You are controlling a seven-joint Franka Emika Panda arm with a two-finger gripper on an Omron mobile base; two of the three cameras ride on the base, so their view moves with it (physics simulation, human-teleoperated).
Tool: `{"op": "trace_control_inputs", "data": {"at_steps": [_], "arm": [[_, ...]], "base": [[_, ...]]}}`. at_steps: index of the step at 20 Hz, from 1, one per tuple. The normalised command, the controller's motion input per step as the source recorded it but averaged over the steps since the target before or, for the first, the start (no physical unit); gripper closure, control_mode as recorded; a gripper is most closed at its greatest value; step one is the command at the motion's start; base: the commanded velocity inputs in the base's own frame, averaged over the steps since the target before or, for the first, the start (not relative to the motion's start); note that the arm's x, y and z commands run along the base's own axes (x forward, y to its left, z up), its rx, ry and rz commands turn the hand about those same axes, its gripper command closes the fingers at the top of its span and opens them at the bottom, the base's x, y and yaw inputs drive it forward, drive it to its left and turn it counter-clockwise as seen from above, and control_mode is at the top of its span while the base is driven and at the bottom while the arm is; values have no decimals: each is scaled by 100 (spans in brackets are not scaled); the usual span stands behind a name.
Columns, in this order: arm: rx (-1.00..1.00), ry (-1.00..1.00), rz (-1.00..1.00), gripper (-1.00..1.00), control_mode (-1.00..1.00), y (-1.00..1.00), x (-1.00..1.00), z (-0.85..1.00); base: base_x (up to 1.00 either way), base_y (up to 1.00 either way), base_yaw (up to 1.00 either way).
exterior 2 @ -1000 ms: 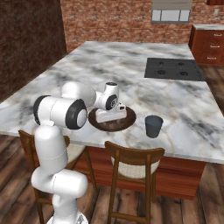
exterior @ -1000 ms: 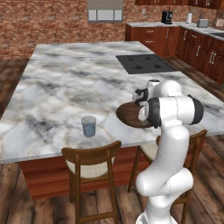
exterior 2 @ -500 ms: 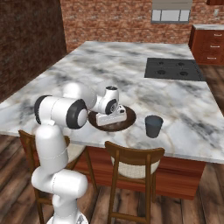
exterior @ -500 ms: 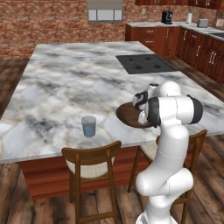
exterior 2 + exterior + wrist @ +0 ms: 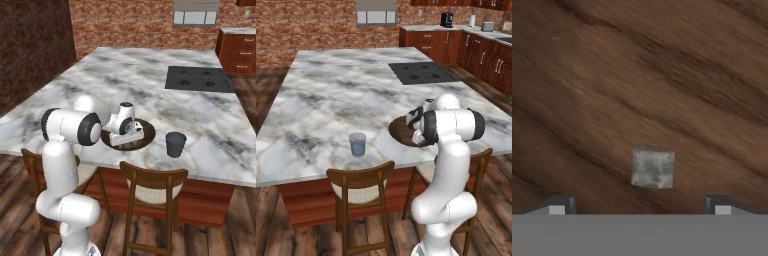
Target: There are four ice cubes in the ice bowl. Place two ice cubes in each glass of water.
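- Tool (image 5: 639,204) is low inside the bowl (image 5: 142,142), fingers wide apart, holding nothing.
- One cube (image 5: 653,169) lies on the wood between the fingertips.
- Glasses (image 5: 357,143) (image 5: 175,144) stand on the bench (image 5: 331,100).

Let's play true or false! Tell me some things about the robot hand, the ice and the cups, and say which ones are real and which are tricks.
1. The gripper is open, with an ice cube lying between its tips. True.
2. The ice cube is sitting on the marble counter. False: it lies on the dark wood of the ice bowl.
3. The robot's hand is down over the ice bowl. True.
4. The gripper is pinching the ice cube. False: the fingertips stand wide apart, clear of the cube.
5. The glass of water stands inside the bowl. False: it stands on the counter, apart from the bowl.
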Motion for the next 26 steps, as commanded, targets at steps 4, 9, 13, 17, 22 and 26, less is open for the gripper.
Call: {"op": "trace_control_inputs", "data": {"at_steps": [4, 9, 13, 17, 22, 26], "arm": [[0, -2, 0, -100, -100, 1, 19, 0], [0, -1, 0, -100, -100, 0, 13, 0], [0, -1, 0, -100, -100, 0, 6, -7], [0, -2, 0, -100, -100, 0, 3, -14], [0, -2, 0, -100, -100, 0, 2, -14], [0, -1, 0, -100, -100, 0, 2, -11]], "base": [[0, 0, 0], [0, 0, 0], [0, 0, 0], [0, 0, 0], [0, 0, 0], [0, 0, 0]]}}
